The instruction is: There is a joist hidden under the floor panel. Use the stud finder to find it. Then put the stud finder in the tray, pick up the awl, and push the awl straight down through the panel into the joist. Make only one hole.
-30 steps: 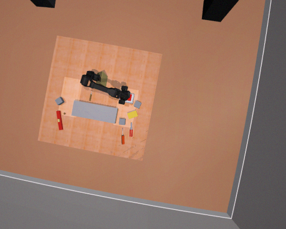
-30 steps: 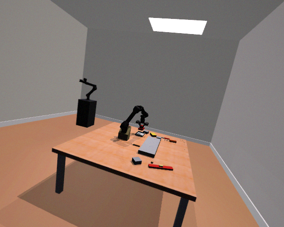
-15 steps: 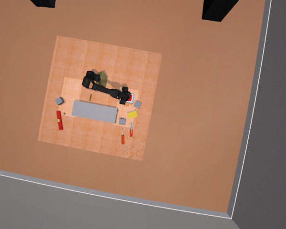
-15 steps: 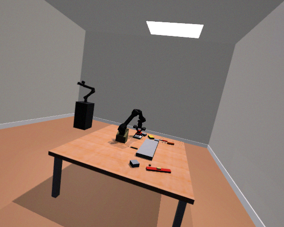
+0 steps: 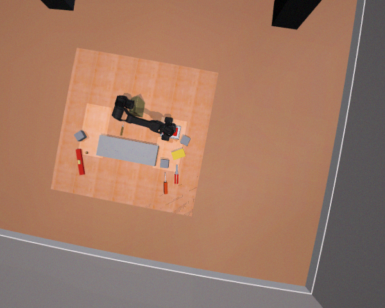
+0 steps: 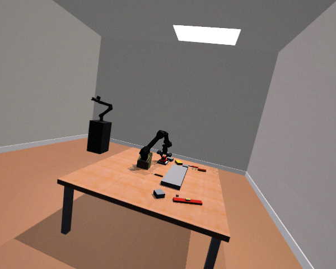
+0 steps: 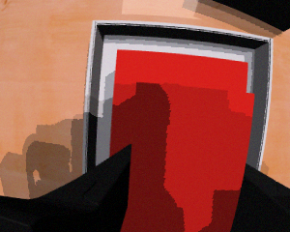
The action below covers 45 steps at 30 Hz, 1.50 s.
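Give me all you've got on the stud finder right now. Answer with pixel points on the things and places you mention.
The stud finder [image 5: 176, 131] [image 6: 163, 158] [image 7: 184, 106] is plain bright red, with flat faces and straight edges; a raised block sits on a broader base. The end effector [image 5: 169, 129] [image 6: 164, 157] [image 7: 176, 157] grips it between black fingers, over the pale, dark-walled tray [image 5: 179, 131] [image 6: 159, 162] [image 7: 90, 97]. Whether it touches the tray floor, I cannot tell.

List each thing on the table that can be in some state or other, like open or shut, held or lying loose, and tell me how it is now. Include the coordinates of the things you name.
jaws [image 5: 169, 129] [image 6: 163, 158]: shut on the stud finder
stud finder [image 5: 176, 131] [image 6: 164, 158] [image 7: 184, 72]: held, at the tray
tray [image 5: 179, 132] [image 7: 266, 97]: upright, stud finder above or inside
awl: cannot tell which tool it is
red level [image 5: 77, 154] [image 6: 180, 199]: lying loose
yellow block [image 5: 178, 154] [image 6: 178, 162]: lying loose
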Available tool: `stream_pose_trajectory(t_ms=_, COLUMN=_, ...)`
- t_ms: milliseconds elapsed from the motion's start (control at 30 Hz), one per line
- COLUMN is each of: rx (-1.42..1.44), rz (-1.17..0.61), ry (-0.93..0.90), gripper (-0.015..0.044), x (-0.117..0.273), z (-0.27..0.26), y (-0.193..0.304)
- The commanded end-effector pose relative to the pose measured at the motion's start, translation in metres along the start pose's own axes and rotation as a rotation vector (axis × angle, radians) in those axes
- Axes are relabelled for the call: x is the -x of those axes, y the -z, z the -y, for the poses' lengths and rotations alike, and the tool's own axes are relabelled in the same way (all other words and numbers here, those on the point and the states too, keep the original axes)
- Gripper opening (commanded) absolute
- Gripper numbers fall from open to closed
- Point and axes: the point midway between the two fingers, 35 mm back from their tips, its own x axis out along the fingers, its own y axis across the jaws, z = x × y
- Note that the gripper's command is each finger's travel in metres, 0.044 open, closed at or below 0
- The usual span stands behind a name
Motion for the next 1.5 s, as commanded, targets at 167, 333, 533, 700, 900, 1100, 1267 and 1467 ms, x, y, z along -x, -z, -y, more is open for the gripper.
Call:
stream_pose_trajectory(t_ms=167, rx=0.001, rz=0.005, ry=0.006, gripper=0.0000, x=-0.012, z=0.001, y=0.003)
stream_pose_trajectory(t_ms=333, rx=-0.001, rz=0.001, ry=0.001, gripper=0.0079, x=-0.011, z=0.001, y=0.003)
stream_pose_trajectory(t_ms=533, rx=-0.001, rz=0.001, ry=0.001, gripper=0.0236, x=-0.011, z=0.001, y=0.003)
stream_pose_trajectory(t_ms=700, rx=-0.001, rz=0.001, ry=0.001, gripper=0.0368, x=-0.003, z=0.001, y=0.000)
stream_pose_trajectory(t_ms=900, rx=0.001, rz=0.003, ry=-0.001, gripper=0.0440, x=0.069, z=0.000, y=-0.021)
stream_pose_trajectory(t_ms=1100, rx=-0.034, rz=-0.003, ry=0.003, gripper=0.0440, x=0.069, z=0.009, y=-0.012)
stream_pose_trajectory(t_ms=1267, rx=-0.311, rz=-0.006, ry=0.027, gripper=0.0440, x=0.095, z=0.073, y=0.045)
stream_pose_trajectory(t_ms=1467, rx=-0.635, rz=-0.033, ry=0.057, gripper=0.0440, x=0.114, z=0.126, y=0.131)
